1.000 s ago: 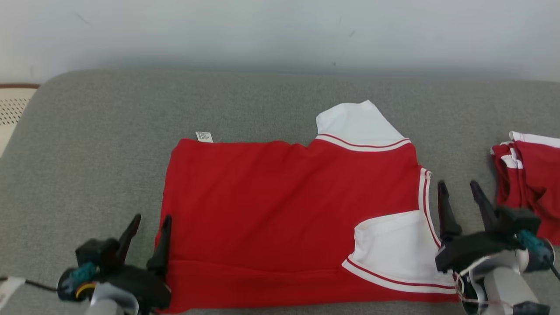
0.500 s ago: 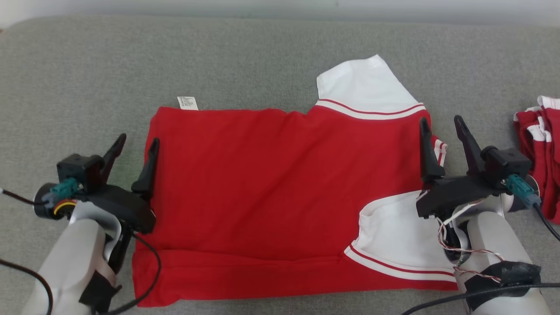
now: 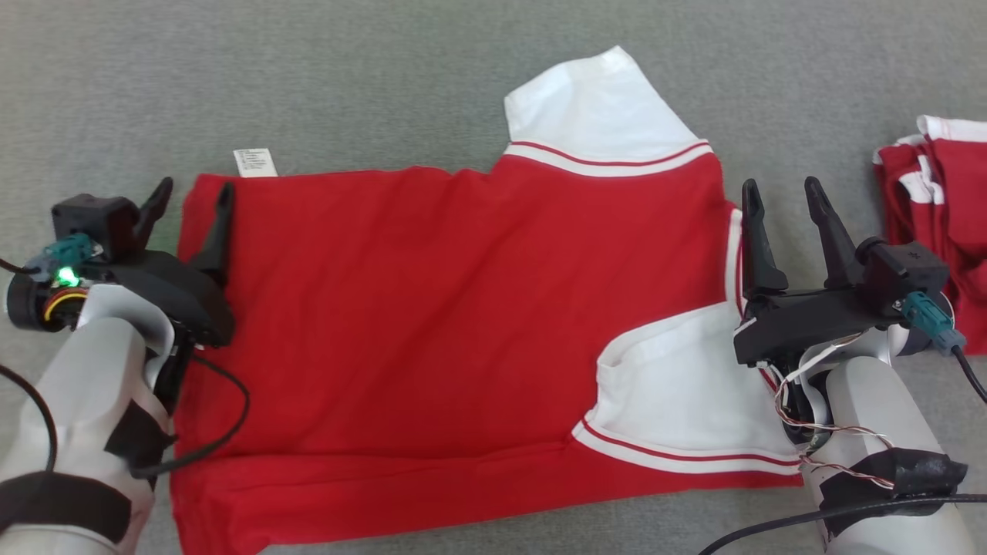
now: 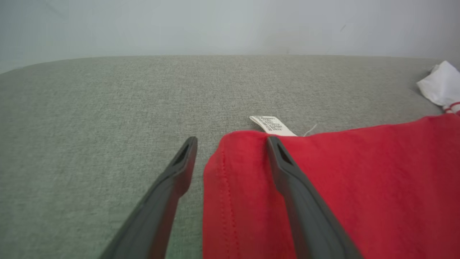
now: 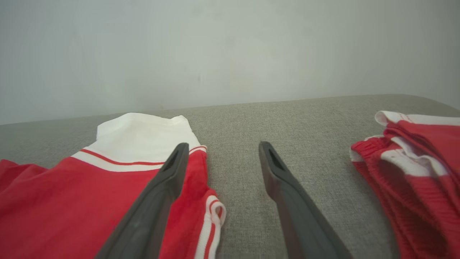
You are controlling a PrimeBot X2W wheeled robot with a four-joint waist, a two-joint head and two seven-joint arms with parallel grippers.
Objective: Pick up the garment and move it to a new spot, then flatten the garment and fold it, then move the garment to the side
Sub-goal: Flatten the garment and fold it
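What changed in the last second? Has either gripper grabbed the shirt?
Both arms reached forward along the red shirt's ends: left gripper to its far corner by the label, right gripper beside its striped edge. The head camera tilted down. Both stay open, holding nothing; the shirt and other red garment lie unmoved.

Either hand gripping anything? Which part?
Nothing held: the left hand and right hand are open, each straddling an opposite side edge of the red garment.

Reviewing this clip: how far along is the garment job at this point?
Done, apparently: the garment lies spread flat on the grey cushion, near sleeve turned in over the body. In hand: left hand and right hand, both open, straddle its opposite ends, gripping nothing. Left: the far sleeve sticks out, so most folding, then moving it aside.
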